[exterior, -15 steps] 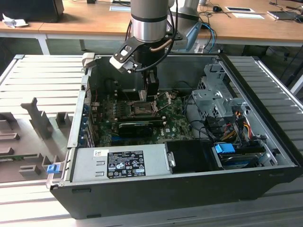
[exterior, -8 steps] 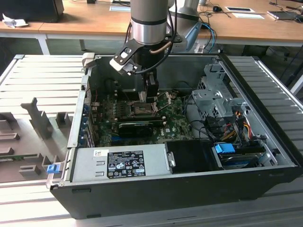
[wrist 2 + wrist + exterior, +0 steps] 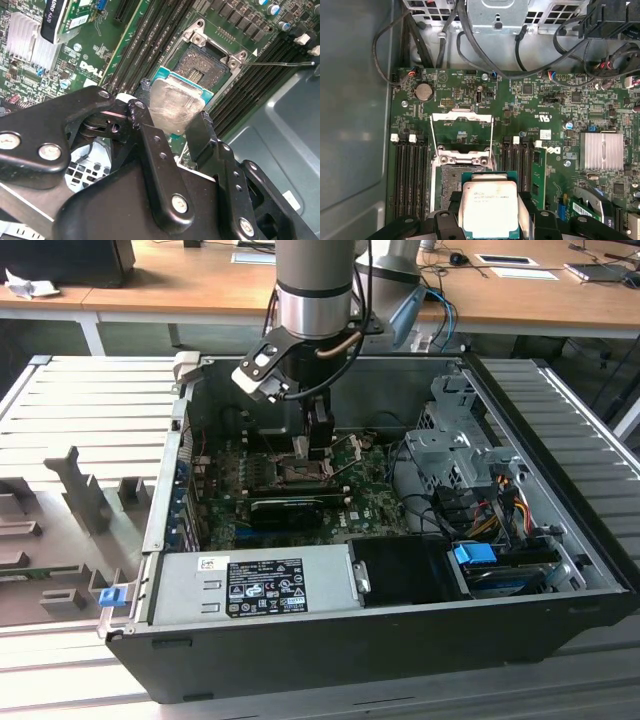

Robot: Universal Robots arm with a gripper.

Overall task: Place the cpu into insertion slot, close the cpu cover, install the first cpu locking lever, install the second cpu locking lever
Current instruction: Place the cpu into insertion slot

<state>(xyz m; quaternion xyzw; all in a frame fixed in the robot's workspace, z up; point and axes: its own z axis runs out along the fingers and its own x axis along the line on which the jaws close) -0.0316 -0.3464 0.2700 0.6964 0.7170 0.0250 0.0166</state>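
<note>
The gripper (image 3: 172, 124) pinches the cpu (image 3: 175, 105) by two edges, seemingly just above the open socket (image 3: 202, 70). The cpu cover (image 3: 461, 116) stands flipped open towards the exterior view's right.

The cpu (image 3: 489, 207), pale grey metal top with a green edge, hangs over the bare insertion slot (image 3: 449, 181). The silvery cpu cover (image 3: 461, 116) is flipped open.
</note>
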